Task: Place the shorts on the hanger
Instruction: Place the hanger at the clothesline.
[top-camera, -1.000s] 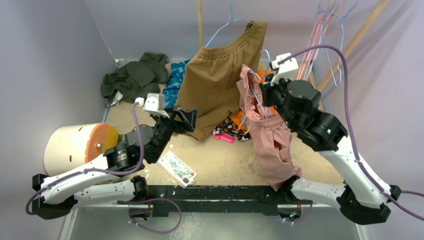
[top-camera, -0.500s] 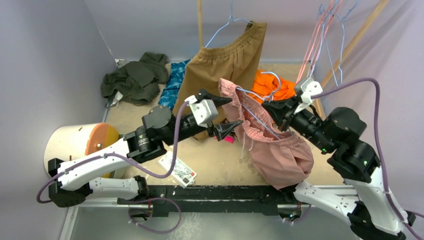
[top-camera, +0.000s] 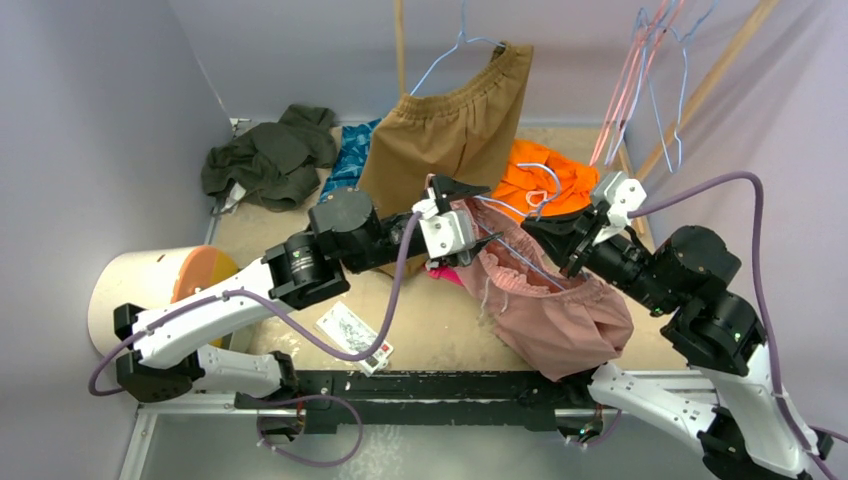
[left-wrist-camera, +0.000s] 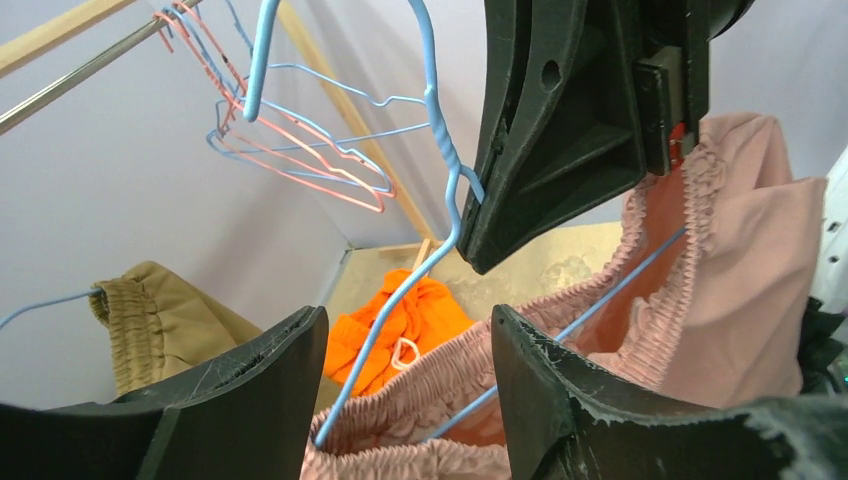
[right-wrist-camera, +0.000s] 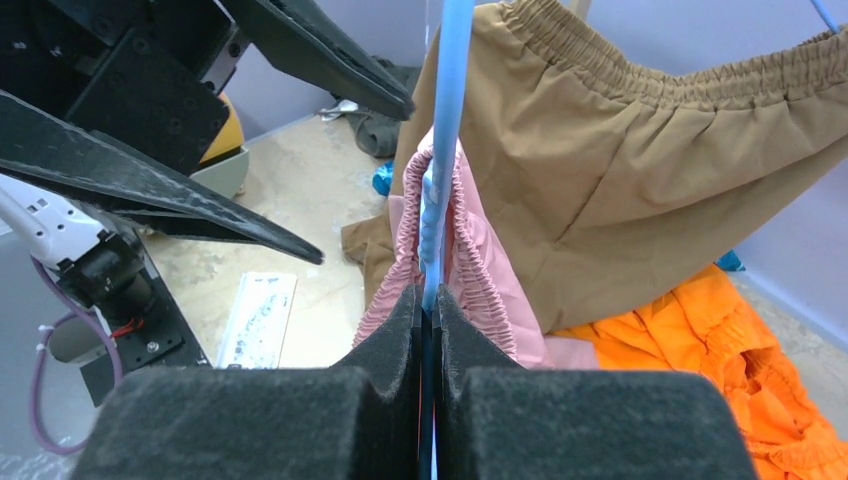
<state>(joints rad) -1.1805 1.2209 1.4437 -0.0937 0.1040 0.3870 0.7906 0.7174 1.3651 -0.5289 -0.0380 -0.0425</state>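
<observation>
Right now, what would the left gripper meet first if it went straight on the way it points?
Probably the hanger wire between the open fingers of the left gripper, then the shorts just behind; depth is unclear.

White arm links, black joints, purple cables; black tapered end effector fingers, white wrist-camera housings.
</observation>
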